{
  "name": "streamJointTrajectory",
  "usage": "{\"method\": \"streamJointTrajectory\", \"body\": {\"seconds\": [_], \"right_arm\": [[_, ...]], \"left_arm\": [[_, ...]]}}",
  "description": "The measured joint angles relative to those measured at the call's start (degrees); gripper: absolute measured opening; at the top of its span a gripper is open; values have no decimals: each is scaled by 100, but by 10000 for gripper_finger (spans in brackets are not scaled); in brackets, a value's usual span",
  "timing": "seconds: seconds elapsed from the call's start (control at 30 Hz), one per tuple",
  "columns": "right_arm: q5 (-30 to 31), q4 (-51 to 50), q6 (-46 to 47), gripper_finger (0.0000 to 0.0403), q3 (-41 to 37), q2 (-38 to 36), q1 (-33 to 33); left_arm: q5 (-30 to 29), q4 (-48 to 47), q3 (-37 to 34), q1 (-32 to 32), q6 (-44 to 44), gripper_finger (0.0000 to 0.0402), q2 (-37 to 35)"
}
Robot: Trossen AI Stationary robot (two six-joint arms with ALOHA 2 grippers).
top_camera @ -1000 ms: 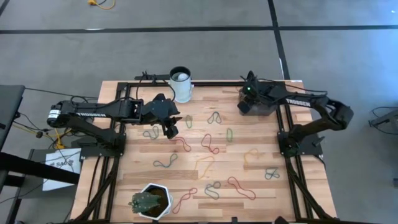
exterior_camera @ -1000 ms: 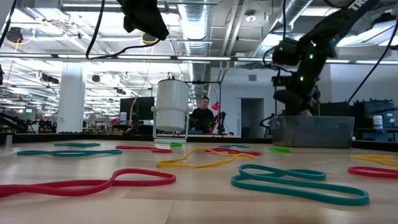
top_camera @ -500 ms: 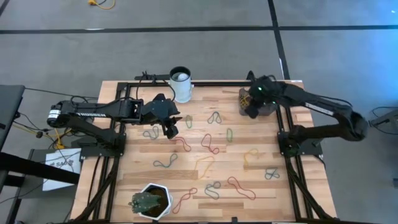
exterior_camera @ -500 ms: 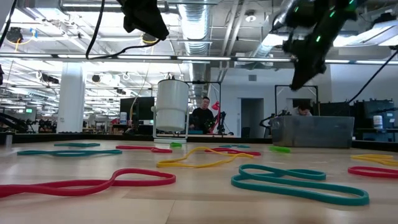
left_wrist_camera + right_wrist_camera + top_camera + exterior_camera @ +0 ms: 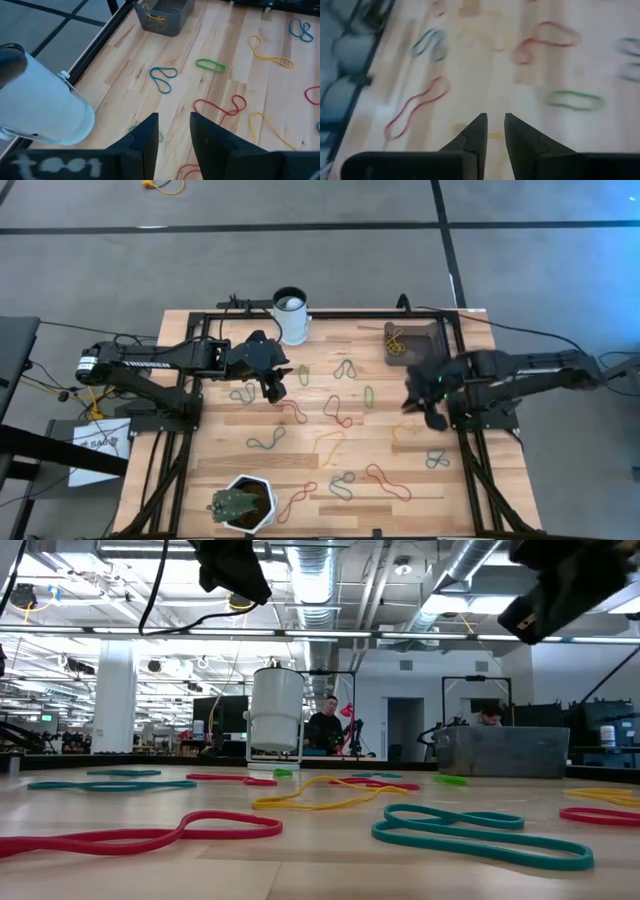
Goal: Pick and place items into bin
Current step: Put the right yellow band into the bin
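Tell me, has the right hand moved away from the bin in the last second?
Yes. In the high view the right hand has left the bin and swung toward the table's near side, now over the bands.

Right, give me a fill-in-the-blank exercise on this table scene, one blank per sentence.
1. The bin already holds a ____ band.
2. The plant pot has a ____ outline seen from above.
3. The white cup stands nearest the ____ end effector.
4. The right end effector hangs over the table, outside the ____.

Missing words: yellow; hexagonal; left; bin
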Motion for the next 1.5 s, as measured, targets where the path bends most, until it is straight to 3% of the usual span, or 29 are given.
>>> {"method": "streamJointTrajectory", "body": {"seconds": [0.13, 0.3, 0.57, 0.83, 0.97, 1.33, 1.5], "right_arm": [[70, 226, 283, 59, 46, 542, 786], [114, 298, 793, 59, 53, 1296, 1209], [847, 184, 1103, 59, 51, 2681, 1263], [1128, 222, 815, 58, 51, 3782, 1077], [1571, 209, 716, 58, 51, 4040, 989], [1206, 289, 596, 58, 57, 4107, 939], [1400, 495, 598, 58, 32, 4111, 976]], "left_arm": [[2, 2, 0, 0, 46, 103, 0], [7, 2, 0, 0, -46, 103, 2], [25, 4, 0, 0, -123, 103, 2], [42, 4, 0, 0, -126, 103, 2], [42, 4, 0, 0, -126, 103, 2], [42, 4, 0, -2, -127, 103, 2], [41, 4, 0, -2, -128, 103, 2]]}}
